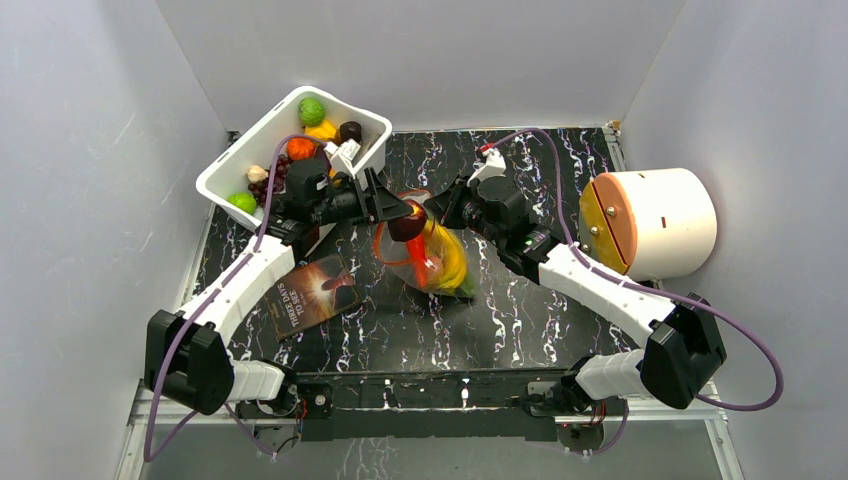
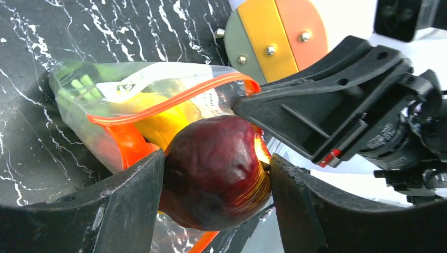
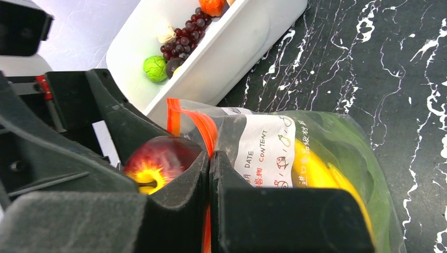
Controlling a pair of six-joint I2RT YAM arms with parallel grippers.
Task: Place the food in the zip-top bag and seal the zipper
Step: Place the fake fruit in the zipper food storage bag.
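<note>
Zip-top bag (image 1: 437, 262): lying at tabletop (image 1: 520, 320) centre, mouth opening toward 11 o'clock.
Left end effector (image 1: 402, 212): I'm clamping the red fruit (image 2: 211, 179) at that mouth.
Right end effector (image 3: 209, 179): I'm pinching the bag's zipper (image 3: 203, 124) rim.

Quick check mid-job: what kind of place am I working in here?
Probably a lab test booth rather than a real kitchen: plain white walls box in a black marbled table, and the food in the white tub looks like plastic toy produce.
</note>
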